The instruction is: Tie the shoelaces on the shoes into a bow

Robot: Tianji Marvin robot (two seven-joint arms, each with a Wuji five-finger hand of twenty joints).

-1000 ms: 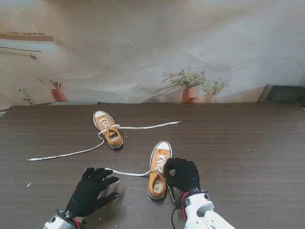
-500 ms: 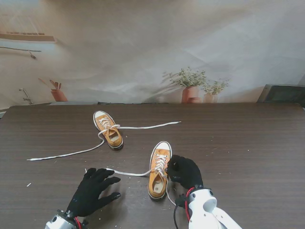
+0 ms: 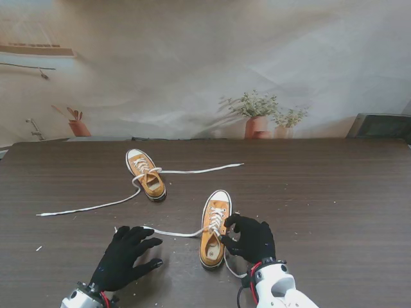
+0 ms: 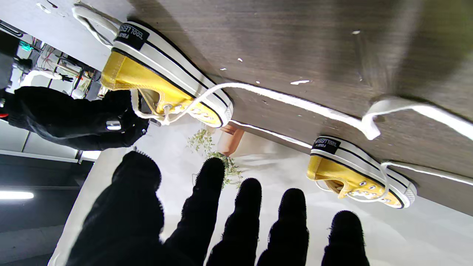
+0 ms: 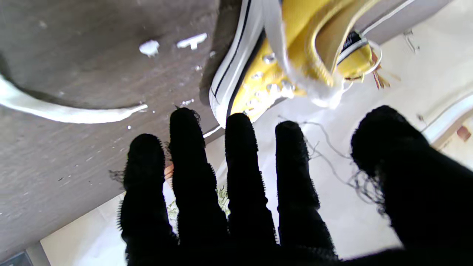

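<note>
The near shoe [image 3: 214, 228] sits on the desk [image 3: 334, 192] close to me, a little right of centre, toe pointing away, its laces untied. One lace [image 3: 174, 233] runs left from its eyelets across the desk to the fingertips of my left hand [image 3: 123, 256]; another strand [image 3: 232, 265] curls along the shoe's right side toward me. My right hand [image 3: 252, 237] is just beside the shoe on its right, fingers spread toward the eyelets and released: in the right wrist view the fingers [image 5: 240, 155] are apart with nothing between them. The left hand hovers above the desk, fingers splayed, gripping nothing; whether it touches the lace end I cannot tell.

The far shoe [image 3: 146, 174] lies farther away and to the left, also untied. One long lace [image 3: 90, 206] trails left across the desk, the other [image 3: 202, 170] stretches right.

Small white crumbs [image 3: 38, 248] are scattered over the dark wood near both hands. Beyond the desk's far edge hangs a backdrop printed with potted plants [image 3: 258, 119]. Nothing lies between my hands and the near shoe except its own loose laces.
</note>
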